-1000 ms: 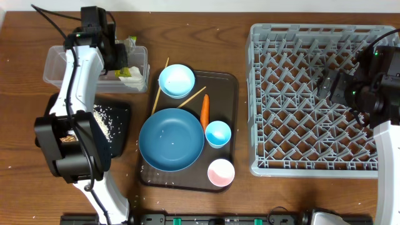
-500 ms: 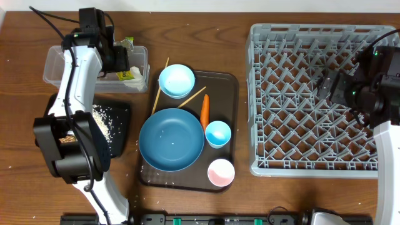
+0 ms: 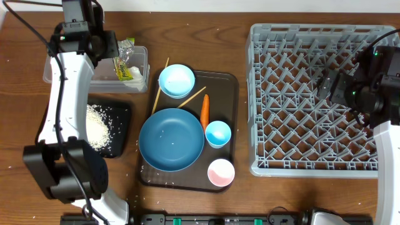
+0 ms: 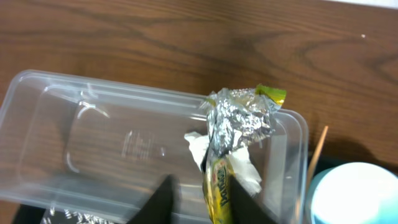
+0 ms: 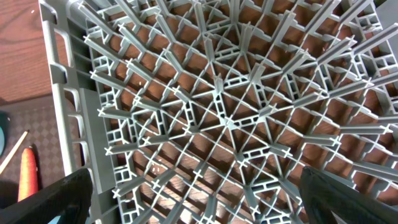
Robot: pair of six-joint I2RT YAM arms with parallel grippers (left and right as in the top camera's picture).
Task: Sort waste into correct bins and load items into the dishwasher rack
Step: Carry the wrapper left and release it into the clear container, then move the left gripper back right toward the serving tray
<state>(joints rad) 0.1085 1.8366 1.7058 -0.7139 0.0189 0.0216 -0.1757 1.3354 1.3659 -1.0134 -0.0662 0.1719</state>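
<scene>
over rim of clear tub (image 4: 124, 94): crinkled silver wrapper (image 4: 240, 119)

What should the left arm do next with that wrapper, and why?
Probably open the left gripper and lift clear: the wrapper lies in the clear tub with the paper wad, its yellow end below the fingers.

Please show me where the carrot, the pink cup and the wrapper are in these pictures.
carrot (image 3: 205, 111), overhead view, middle of its orange body.
pink cup (image 3: 220, 172), overhead view, its inside.
wrapper (image 4: 241, 117), left wrist view, crumpled silver part.
</scene>
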